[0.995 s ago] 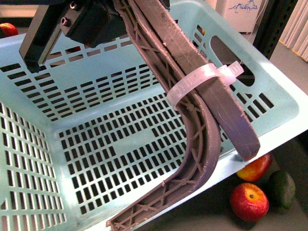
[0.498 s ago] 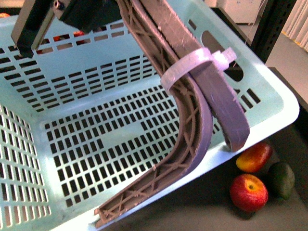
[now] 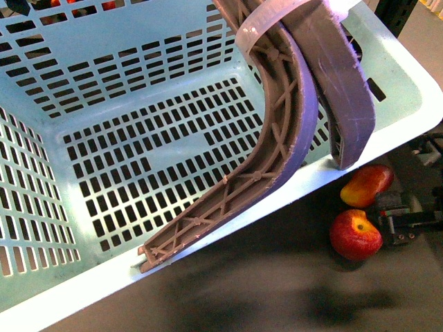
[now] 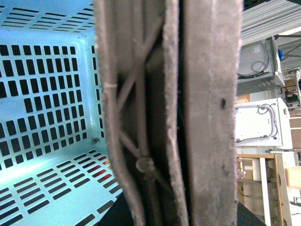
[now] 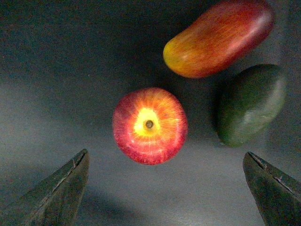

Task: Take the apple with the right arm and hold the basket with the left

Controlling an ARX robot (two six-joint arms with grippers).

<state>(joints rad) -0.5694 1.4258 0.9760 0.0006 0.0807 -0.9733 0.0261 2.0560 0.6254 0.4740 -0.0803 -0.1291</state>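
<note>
Handle (image 4: 188,113) runs down the middle of the left wrist view, with much of the basket (image 4: 47,94) plain to see on the left.

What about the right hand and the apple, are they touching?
Apart. The right wrist view shows the apple ringed by dark surface, with the right hand open and both fingers clear of it.

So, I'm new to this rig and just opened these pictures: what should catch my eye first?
The big light-blue basket fills most of the front view, tilted, its grey-brown handle arching across it. Just outside its rim, on the dark surface, the red apple lies beside a mango. The right wrist view shows the right gripper open above that apple.
</note>
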